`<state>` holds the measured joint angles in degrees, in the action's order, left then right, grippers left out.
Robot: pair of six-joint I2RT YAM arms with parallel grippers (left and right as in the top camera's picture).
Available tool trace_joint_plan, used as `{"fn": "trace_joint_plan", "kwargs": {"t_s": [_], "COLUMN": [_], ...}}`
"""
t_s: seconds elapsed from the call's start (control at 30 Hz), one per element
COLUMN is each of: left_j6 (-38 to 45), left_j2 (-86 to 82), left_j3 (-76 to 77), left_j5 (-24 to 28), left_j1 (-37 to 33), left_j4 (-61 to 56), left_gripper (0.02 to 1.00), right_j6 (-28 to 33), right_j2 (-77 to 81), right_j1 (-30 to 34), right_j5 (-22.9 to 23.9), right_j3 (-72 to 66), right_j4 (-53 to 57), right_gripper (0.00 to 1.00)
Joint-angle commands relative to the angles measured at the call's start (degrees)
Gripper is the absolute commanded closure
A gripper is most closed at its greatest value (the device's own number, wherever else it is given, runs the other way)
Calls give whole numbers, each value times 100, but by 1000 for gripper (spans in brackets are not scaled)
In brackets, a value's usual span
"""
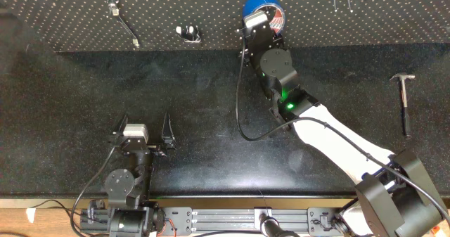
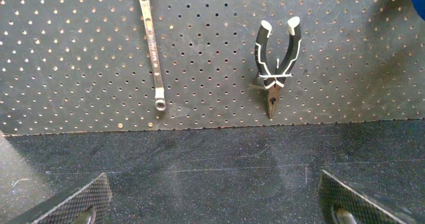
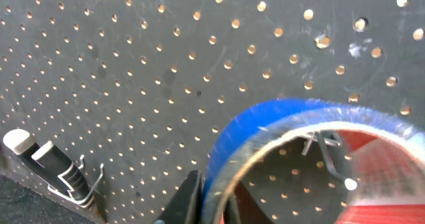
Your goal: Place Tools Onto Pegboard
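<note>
right gripper [image 1: 257,20] was clamped on the blue tape roll [image 1: 261,3], held clear of the pegboard [image 1: 56,12] | left gripper [image 1: 145,128] was held apart, low over the mat [image 1: 204,124] | wrench [image 2: 153,48] and pliers [image 2: 275,61] were hung on the pegboard | hammer [image 1: 404,103] was laid on the mat, far right

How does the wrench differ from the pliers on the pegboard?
The wrench is one slim silver bar; the pliers have two black-and-white handles. The wrench is longer; the pliers are shorter and hang nose down, handles spread. Both hang on the pegboard.
</note>
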<state>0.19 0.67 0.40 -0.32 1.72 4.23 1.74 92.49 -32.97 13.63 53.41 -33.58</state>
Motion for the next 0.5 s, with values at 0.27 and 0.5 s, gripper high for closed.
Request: {"fn": "trace_joint_plan", "kwargs": {"t_s": [0.27,0.5], "left_j6": [11,11], "left_j2": [-42,-42], "left_j3": [-9,-9], "left_j5": [39,39], "left_j1": [24,24], "left_j4": [46,44], "left_gripper": [23,23], "right_j6": [70,-46], "right_j2": [-540,-1502], "right_j1": [-72,-70], "right_j5": [68,-577], "right_j3": [59,59], "right_j4": [1040,2734], "right_gripper": [772,485]}}
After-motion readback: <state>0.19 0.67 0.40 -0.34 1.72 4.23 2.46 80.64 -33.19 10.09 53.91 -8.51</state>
